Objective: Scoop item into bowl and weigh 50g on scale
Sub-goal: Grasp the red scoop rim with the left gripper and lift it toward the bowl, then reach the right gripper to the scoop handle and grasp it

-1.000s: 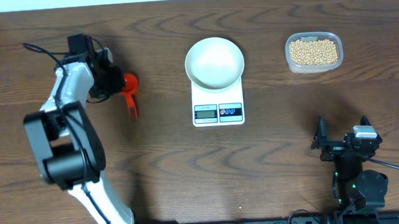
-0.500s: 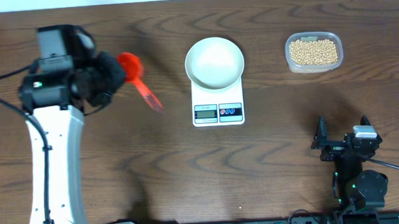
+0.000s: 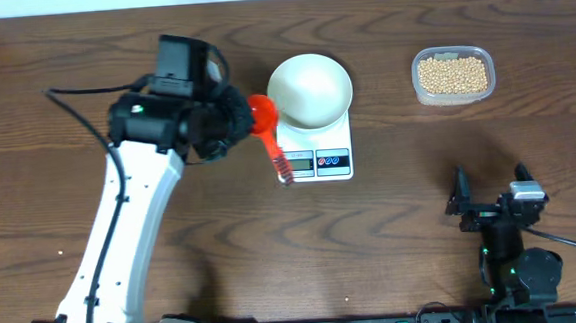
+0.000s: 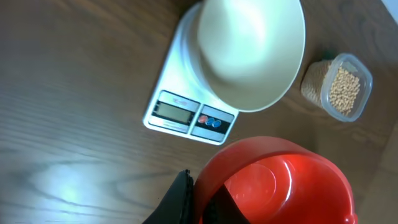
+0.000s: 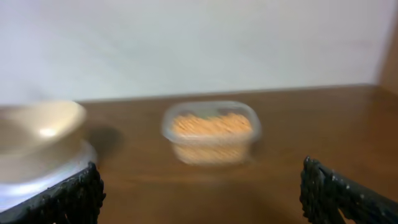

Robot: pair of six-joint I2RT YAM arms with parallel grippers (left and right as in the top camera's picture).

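Observation:
My left gripper (image 3: 243,120) is shut on the rim of a red plastic scoop (image 3: 263,111), which hangs empty just left of the scale (image 3: 315,163), its handle over the scale's left edge. In the left wrist view the scoop (image 4: 280,186) fills the lower right and the fingers (image 4: 182,200) pinch its wall. The white bowl (image 3: 309,88) stands empty on the scale (image 4: 186,115). The beans (image 3: 452,74) lie in a clear tub at the back right. My right gripper (image 3: 492,206) is open near the front right, nothing between its fingers (image 5: 68,193).
The clear tub (image 5: 211,134) stands straight ahead of the right gripper, with the bowl (image 5: 37,124) to its left. A wall runs along the table's far edge. A rail with the arm bases lines the front edge.
The left arm has swung from the far left to the scale's left side, carrying the red scoop with it. The right arm has just begun to move.

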